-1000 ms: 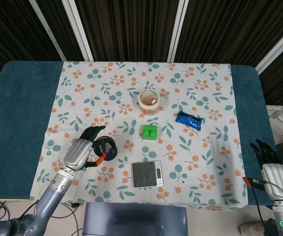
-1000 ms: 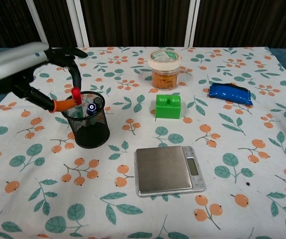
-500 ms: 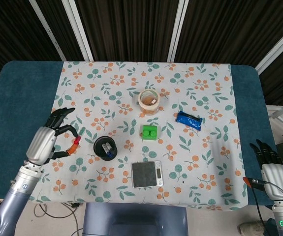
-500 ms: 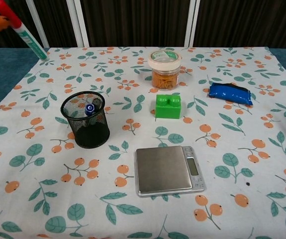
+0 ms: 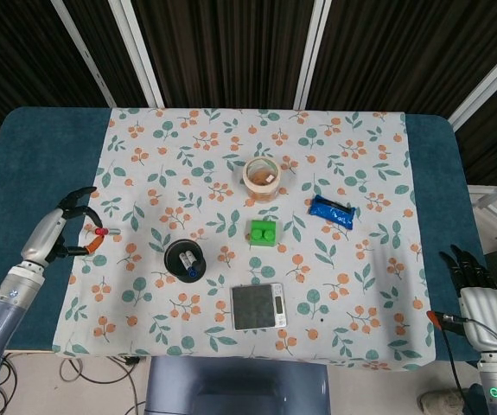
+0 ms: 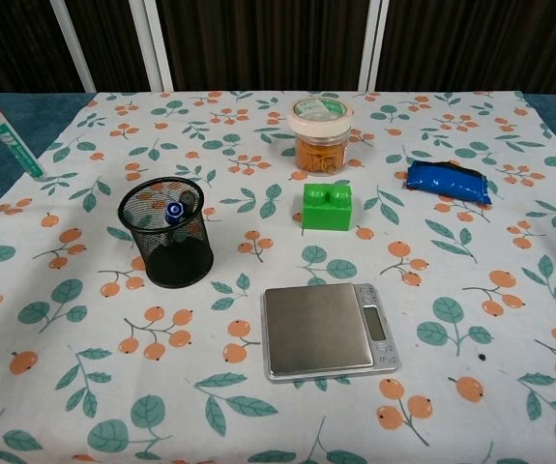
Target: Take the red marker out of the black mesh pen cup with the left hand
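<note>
**Red marker clear of the pen cup, carried to the left part of the cloth**

The red marker (image 5: 99,232) is being held by the left hand (image 5: 47,233), pinched between thumb and fingers. In the head view its red cap and pale body are showing, just inside the left border of the floral cloth (image 5: 352,285). In the chest view the red marker (image 6: 5,130) is appearing at the far left edge, tilted, red cap uppermost and green tip lowest, above the cloth's corner; the hand itself is out of that frame.

Compared with one second ago, the left hand is no longer closing over the black mesh pen cup (image 5: 186,260). Half a second ago it was nearer the cup, over the cloth; it is now sitting further left, over the blue counter (image 5: 32,164). In the chest view the marker is also showing lower and closer to the left frame edge than half a second ago.

The pen cup is standing upright in the same place, well apart from the hand. It is still containing other pens, one with a blue end.

The right hand (image 5: 477,294) is staying at the lower right, off the counter edge, fingers extended and holding nothing.

The remaining items are unchanged: the green block (image 5: 263,232) right of the cup, the scale (image 5: 258,306) toward the near edge, the jar (image 5: 263,178) beyond the block, and the blue packet (image 5: 330,212) to the right.
</note>
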Motion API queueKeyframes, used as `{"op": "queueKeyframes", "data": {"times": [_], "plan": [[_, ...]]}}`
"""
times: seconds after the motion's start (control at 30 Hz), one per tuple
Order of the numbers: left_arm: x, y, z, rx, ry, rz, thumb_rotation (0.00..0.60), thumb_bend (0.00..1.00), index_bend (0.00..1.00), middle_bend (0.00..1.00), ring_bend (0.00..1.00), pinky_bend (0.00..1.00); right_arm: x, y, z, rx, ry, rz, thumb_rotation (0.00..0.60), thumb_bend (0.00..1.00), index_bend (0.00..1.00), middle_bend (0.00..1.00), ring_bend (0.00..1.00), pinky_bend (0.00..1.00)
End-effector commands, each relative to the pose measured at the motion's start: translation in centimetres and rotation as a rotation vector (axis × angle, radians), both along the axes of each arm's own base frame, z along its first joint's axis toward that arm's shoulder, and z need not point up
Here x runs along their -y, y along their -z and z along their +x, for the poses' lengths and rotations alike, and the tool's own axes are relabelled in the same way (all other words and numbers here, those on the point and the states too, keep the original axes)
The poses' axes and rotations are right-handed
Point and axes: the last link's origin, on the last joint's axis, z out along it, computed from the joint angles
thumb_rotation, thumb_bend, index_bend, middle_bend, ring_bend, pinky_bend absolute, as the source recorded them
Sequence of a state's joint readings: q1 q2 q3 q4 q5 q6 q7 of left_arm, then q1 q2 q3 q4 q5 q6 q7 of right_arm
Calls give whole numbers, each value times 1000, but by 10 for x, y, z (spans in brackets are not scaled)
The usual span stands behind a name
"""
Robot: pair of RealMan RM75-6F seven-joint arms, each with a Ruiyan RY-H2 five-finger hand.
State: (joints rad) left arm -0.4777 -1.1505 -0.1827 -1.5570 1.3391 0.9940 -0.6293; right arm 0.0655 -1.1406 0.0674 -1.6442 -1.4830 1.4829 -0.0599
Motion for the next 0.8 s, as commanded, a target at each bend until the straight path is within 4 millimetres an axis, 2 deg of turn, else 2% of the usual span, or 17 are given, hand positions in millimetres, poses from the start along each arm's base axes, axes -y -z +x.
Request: {"op": "queueKeyframes", "data": {"times": [0.03, 0.4, 0.53, 0.8], "plan": [[-20, 20, -7, 29, -8, -51, 600, 349, 583, 86, 0, 11, 0, 0, 0, -1, -1, 0, 600, 115, 118, 0, 42, 167], [-26, 61, 3, -132, 89, -80, 600, 349, 570, 87, 0, 10, 0, -1, 0, 2, 4, -3, 600, 116, 118, 0, 42, 167], [-24, 70, 13, -129, 130, -70, 600, 349, 567, 88, 0, 10, 0, 0, 0, 2, 2, -4, 600, 115, 118, 0, 42, 167], [-17, 86, 17, -217, 189, -95, 600, 345, 520, 76, 0, 6, 0, 0, 0, 3, 5, 0, 600, 115, 118, 0, 42, 167]]}}
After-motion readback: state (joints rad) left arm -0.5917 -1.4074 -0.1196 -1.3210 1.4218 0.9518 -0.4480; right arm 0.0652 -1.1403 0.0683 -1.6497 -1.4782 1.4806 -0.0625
